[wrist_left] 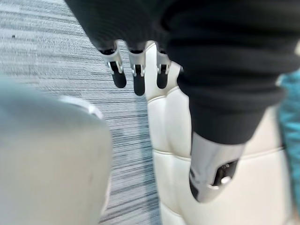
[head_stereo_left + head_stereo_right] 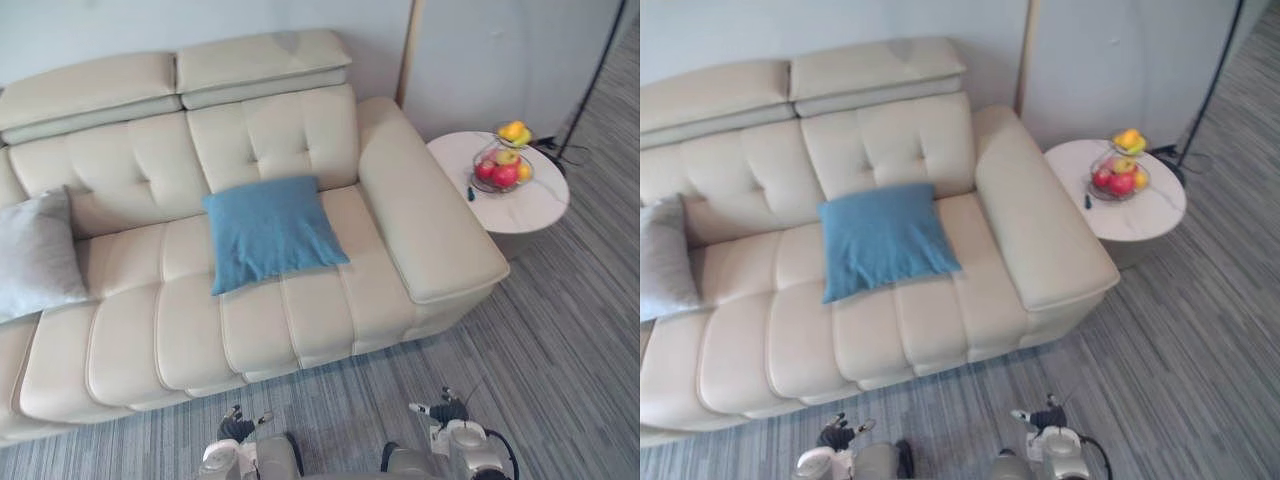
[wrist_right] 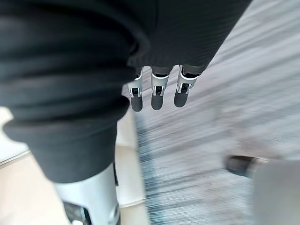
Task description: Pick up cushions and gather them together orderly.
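Note:
A blue cushion lies flat on the seat of the cream sofa, leaning slightly against the backrest near the right armrest. At the sofa's far left a grey cushion rests against the backrest. Both hands hang low in front of the sofa, above the striped floor, well short of the cushions. My left hand is open with straight fingers and holds nothing; the sofa front and a strip of the blue cushion show past it. My right hand is likewise open with nothing in it.
A round white side table stands right of the armrest with a wire basket of fruit on it. A thin black lamp pole rises behind the table. Striped grey carpet runs in front of the sofa.

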`<state>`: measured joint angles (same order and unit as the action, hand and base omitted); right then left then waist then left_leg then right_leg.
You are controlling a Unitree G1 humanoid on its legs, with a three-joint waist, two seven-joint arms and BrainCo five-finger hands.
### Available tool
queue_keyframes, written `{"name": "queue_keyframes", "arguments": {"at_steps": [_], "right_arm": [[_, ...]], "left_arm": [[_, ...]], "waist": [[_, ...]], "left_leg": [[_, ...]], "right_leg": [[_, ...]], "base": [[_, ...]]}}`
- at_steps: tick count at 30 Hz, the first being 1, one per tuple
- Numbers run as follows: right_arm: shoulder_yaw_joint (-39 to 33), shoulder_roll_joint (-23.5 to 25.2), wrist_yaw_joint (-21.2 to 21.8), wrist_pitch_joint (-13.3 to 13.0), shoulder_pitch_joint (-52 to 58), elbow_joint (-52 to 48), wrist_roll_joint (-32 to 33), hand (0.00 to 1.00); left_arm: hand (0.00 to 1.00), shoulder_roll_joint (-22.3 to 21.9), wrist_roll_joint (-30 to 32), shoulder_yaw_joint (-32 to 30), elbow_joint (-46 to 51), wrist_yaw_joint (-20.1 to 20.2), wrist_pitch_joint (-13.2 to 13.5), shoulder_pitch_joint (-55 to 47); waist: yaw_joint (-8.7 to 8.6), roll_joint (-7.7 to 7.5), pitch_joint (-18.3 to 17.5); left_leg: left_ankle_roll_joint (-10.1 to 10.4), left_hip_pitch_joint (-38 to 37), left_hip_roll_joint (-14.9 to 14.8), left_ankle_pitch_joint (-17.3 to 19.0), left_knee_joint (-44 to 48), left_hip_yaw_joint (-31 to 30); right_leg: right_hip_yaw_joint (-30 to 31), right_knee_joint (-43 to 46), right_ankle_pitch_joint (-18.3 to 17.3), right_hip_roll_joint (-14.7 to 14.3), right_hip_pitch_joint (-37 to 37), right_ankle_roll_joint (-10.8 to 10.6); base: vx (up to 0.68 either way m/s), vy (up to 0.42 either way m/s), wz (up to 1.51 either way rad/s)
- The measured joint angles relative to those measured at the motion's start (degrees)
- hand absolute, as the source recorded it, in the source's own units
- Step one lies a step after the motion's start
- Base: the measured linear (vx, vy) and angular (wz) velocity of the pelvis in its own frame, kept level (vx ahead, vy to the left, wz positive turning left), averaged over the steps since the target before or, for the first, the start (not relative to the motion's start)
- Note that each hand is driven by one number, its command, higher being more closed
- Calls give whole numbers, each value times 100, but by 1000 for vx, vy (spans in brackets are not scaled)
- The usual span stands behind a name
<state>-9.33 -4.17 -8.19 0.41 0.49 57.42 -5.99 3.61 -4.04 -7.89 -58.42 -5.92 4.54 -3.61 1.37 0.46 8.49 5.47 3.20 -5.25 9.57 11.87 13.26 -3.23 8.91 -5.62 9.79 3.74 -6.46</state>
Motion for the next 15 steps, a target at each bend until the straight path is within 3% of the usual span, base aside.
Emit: {"name": "queue_keyframes", "arguments": {"at_steps": [3,7,10,15], "right_arm": [[-161,5,45,19,69,0,-40,0],[-205,12,53,17,78,12,-36,0],[-402,25,59,7,96,209,-24,0],[-432,79,69,8,85,211,-10,0]], "left_arm": [[0,8,55,1,-80,2,-31,-3],[0,-15,65,-2,-90,26,-41,-22],[0,-47,118,-25,-171,74,-43,-54],[0,-191,175,-385,-196,111,-82,-56]], "waist": [[-110,-71,-65],[-121,-5,-87],[-111,109,-209],[-99,116,-236]], "left_leg": [[-172,-230,253,-273,-528,97],[-228,-315,337,-402,-626,76],[-174,-547,237,-454,-813,83],[-104,-746,60,-450,-929,488]], "right_leg": [[-44,-426,353,140,-185,-8],[-99,-561,395,151,-293,-15],[-117,-665,392,15,-435,-11],[243,-682,452,-194,-340,80]], "base": [[-15,141,-15],[36,47,4],[58,-57,-3],[2,-50,-41]]}}
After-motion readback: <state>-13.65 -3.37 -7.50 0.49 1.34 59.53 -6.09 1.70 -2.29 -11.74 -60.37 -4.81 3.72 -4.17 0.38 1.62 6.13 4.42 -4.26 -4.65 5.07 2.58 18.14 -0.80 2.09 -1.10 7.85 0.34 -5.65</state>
